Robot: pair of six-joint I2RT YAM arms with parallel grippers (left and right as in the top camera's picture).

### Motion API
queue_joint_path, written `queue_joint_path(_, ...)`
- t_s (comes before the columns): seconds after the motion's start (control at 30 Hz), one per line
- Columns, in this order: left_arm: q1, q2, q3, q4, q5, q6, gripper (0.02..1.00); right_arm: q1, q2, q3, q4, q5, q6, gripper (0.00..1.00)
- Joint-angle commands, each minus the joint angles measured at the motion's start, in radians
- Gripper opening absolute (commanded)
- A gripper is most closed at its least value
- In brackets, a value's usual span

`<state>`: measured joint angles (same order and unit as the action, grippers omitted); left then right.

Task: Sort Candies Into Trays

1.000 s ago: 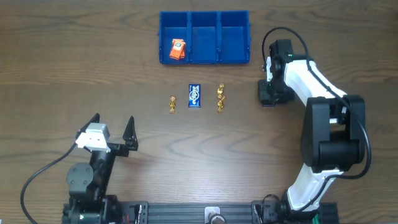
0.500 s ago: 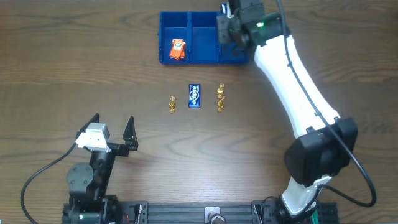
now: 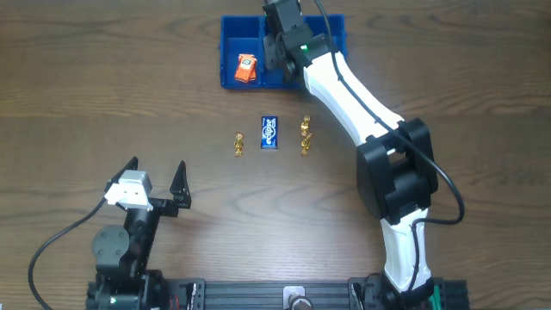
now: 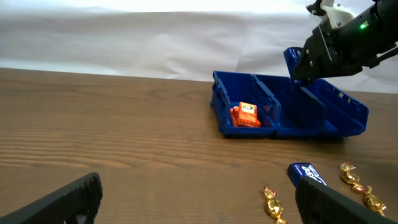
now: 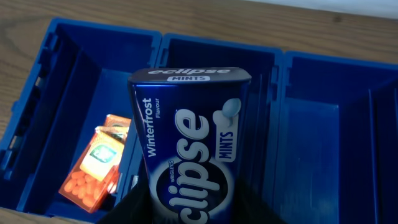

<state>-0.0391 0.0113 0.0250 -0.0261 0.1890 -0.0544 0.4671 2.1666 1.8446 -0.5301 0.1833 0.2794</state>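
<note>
Tins number two, both flat, glossy and dark blue. Your right tool is clamped on one mint tin, held above the blue plastic tray and lined up roughly with its middle compartment. The second tin lies flat on the wood-grain worktop. You have one tray with three compartments; the left one holds orange clear-plastic boxes (two, as far as you can tell). Foil-wrapped sweets flank the lying tin: a lone gold candy and a gold cluster, too bunched to count. Your left tool stands wide open near its base, well apart from everything. In the top view the right arm covers part of the tray.
</note>
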Motion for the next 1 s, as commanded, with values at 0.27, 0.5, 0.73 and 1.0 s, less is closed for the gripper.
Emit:
queue_joint_path(0.27, 0.006, -0.005, -0.02, -0.03, 0.021, 0.006, 0.998, 0.009, 0.003, 0.008, 0.002, 0.033, 0.016, 0.706)
queue_joint_path(0.5, 0.006, -0.005, -0.02, -0.03, 0.021, 0.006, 0.996, 0.011, -0.054, 0.011, -0.033, -0.004, 0.021, 0.822)
queue_joint_path(0.73, 0.006, -0.005, -0.02, -0.03, 0.021, 0.006, 0.998, 0.158, -0.289, 0.011, -0.468, -0.005, 0.175, 0.836)
queue_joint_path(1.0, 0.006, -0.005, -0.02, -0.03, 0.021, 0.006, 0.998, 0.241, -0.175, -0.129, -0.522, -0.004, 0.324, 0.838)
